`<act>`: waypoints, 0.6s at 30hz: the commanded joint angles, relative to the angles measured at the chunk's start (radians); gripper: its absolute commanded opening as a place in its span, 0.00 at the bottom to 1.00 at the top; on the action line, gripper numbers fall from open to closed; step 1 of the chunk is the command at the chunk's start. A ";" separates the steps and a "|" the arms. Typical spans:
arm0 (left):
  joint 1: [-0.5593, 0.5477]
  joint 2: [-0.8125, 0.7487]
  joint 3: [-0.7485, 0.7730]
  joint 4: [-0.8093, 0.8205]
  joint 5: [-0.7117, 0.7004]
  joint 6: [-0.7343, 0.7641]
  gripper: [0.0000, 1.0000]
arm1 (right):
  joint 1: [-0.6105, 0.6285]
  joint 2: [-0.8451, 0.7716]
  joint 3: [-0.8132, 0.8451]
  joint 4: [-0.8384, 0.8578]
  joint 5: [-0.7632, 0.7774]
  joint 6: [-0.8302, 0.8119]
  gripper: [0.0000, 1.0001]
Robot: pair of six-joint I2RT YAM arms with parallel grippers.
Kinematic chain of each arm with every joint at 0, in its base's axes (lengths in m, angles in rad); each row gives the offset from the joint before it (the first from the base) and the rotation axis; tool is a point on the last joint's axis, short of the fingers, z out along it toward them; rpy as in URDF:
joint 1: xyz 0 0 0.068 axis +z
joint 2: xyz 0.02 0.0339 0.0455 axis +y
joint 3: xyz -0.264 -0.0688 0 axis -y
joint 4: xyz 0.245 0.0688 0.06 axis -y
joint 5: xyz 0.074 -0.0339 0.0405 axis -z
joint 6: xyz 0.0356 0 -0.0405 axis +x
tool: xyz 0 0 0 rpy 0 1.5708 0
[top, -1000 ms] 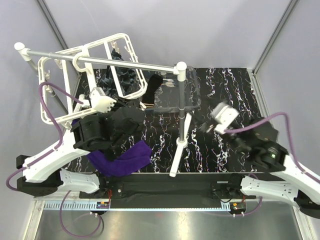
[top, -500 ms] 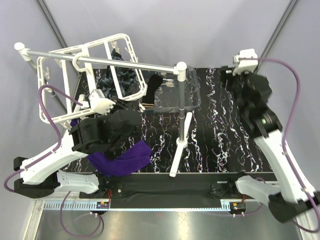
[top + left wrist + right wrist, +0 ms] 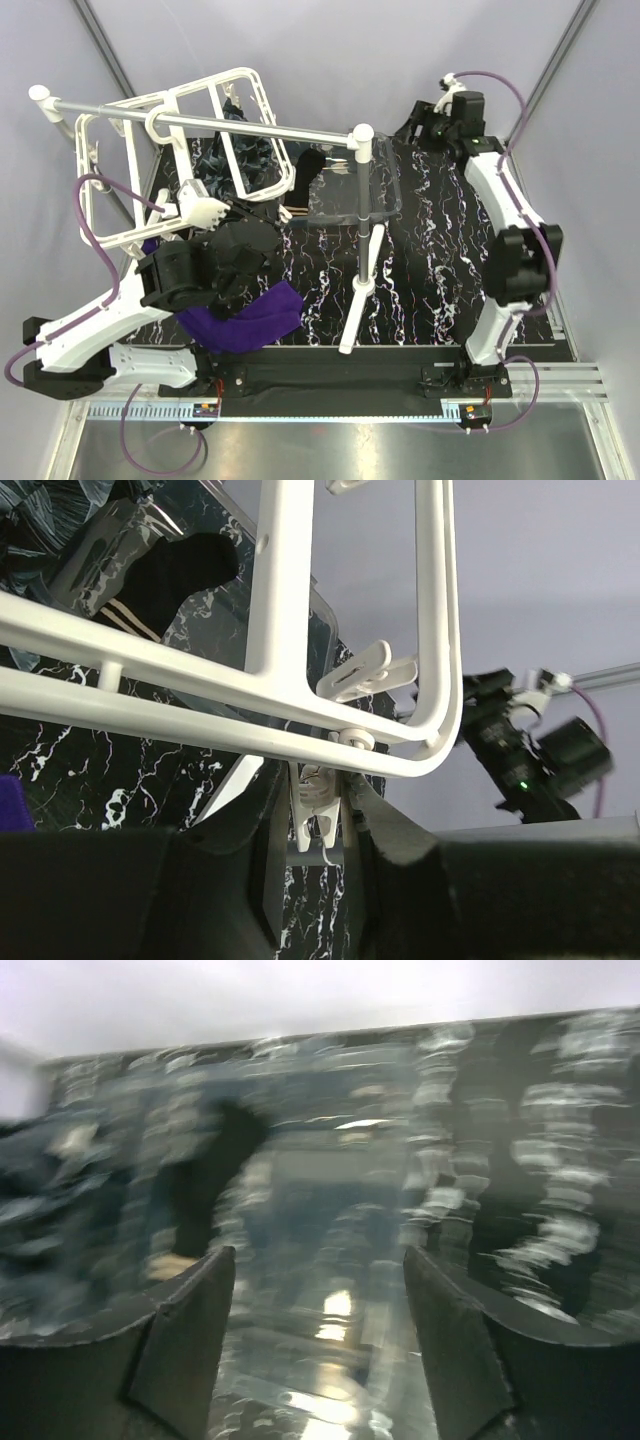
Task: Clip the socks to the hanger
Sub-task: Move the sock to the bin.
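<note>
The white grid hanger [image 3: 170, 150] hangs by its hook from a silver rod. My left gripper [image 3: 255, 215] sits under its near right corner. In the left wrist view it [image 3: 322, 810] is shut on a small white clip [image 3: 318, 792] dangling from the hanger frame [image 3: 280, 630]. A purple sock [image 3: 250, 315] lies under the left arm. A black sock with tan stripes [image 3: 305, 180] lies in a clear tray; dark marbled socks [image 3: 245, 150] lie behind the hanger. My right gripper [image 3: 422, 125] is open and empty at the far back right; its blurred wrist view [image 3: 318, 1260] faces the black sock [image 3: 215, 1160].
A silver rod stand with white caps [image 3: 362, 220] stands mid-table, its rod [image 3: 250, 128] running left. The clear plastic tray [image 3: 375, 185] sits behind the post and also shows in the right wrist view [image 3: 330, 1210]. Grey walls close the back and sides.
My right arm has swung from the near right of the table out to the far back right, fully stretched. The left arm and the hanger have barely moved.
</note>
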 commanded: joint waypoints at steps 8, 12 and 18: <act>-0.001 -0.041 -0.034 0.086 -0.029 0.034 0.00 | 0.065 0.566 0.534 0.013 -0.870 0.236 0.57; -0.003 -0.040 -0.037 0.080 -0.029 0.035 0.00 | 0.142 0.653 0.610 -0.095 -0.815 0.049 0.64; -0.003 -0.038 -0.056 0.100 -0.022 0.035 0.00 | 0.232 0.730 0.662 -0.215 -0.747 -0.113 0.67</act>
